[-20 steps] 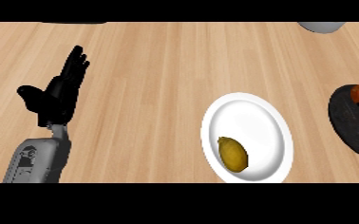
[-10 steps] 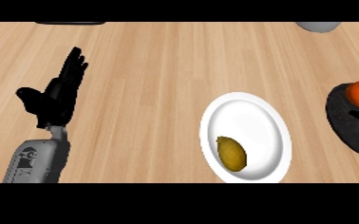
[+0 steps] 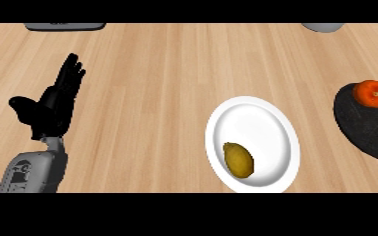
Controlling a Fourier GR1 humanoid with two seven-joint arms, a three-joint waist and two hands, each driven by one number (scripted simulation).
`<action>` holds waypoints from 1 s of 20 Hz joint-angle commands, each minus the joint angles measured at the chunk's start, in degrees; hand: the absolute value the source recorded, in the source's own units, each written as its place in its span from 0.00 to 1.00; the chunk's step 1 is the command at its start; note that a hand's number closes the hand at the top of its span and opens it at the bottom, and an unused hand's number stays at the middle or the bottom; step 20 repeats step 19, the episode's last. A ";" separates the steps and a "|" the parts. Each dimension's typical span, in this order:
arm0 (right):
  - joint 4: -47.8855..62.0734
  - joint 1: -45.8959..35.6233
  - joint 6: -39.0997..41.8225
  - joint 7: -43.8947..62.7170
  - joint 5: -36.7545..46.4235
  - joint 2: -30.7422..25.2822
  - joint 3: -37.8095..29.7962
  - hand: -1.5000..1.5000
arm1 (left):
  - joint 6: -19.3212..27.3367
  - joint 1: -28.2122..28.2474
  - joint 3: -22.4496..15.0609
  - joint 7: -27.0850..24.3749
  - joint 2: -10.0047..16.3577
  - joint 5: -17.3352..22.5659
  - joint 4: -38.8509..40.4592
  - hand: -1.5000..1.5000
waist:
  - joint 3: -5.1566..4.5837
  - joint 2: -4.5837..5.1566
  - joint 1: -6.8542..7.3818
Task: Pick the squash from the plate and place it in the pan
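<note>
A yellow-brown squash [image 3: 238,160] lies on the lower left part of a white plate [image 3: 260,125] at the lower right of the counter. At the right edge sits a dark pan [image 3: 356,122], partly cut off, with an orange-red item [image 3: 367,92] in its upper part. My left hand [image 3: 53,105] rests open at the left, fingers straight and pointing up, well away from the plate. My right hand shows nowhere in the head view.
A dark grey flat object [image 3: 65,26] lies at the top left edge. A grey rounded object [image 3: 322,27] peeks in at the top right. Bare wooden counter [image 3: 162,80] lies between the left hand and the plate.
The view has shifted slightly: the pan and its orange-red item show further into the picture at the right. The left hand has stayed still.
</note>
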 commanded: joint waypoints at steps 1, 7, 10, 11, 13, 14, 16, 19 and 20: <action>-2.51 7.99 12.43 -4.55 -4.20 -1.25 -1.47 0.00 | 0.23 -0.74 1.28 2.65 1.52 0.23 -1.68 0.50 | -0.14 -0.44 -1.16; -13.31 18.17 21.24 -5.26 -9.61 0.53 -3.28 0.00 | 0.44 0.81 1.10 2.95 1.06 0.10 -3.48 0.50 | -0.38 -0.53 -1.80; -18.54 25.67 25.03 -4.02 -13.14 1.89 -5.45 0.00 | 0.56 1.76 0.89 3.32 0.53 0.15 -3.72 0.50 | -0.34 -0.44 -1.96; -22.49 26.45 24.43 -2.12 -13.86 3.10 -5.38 0.00 | 0.78 2.52 0.41 3.27 -0.13 0.06 -4.51 0.50 | -0.39 -0.43 -1.65; -27.30 31.59 27.27 -1.34 -16.10 4.74 -6.23 0.00 | 0.77 1.99 0.76 2.60 0.38 -0.37 -3.91 0.50 | -0.32 -0.27 -1.53; -30.18 32.48 28.02 0.62 -16.84 6.71 -5.68 0.00 | -1.01 3.38 1.65 0.68 1.26 0.71 -2.88 0.50 | -0.38 -0.22 -1.34; -37.63 36.33 27.43 2.58 -17.79 10.61 -5.09 0.00 | 2.12 1.19 0.10 1.46 -0.71 -1.79 -2.64 0.50 | -0.29 -0.07 -1.11; -50.91 39.54 26.22 10.63 -21.52 14.59 -6.46 0.00 | 1.96 -0.19 -0.14 2.51 -1.16 -1.53 -1.83 0.50 | -0.26 0.06 -0.68; -50.91 39.54 26.22 10.63 -21.52 14.59 -6.46 0.00 | 1.96 -0.19 -0.14 2.51 -1.16 -1.53 -1.83 0.50 | -0.26 0.06 -0.68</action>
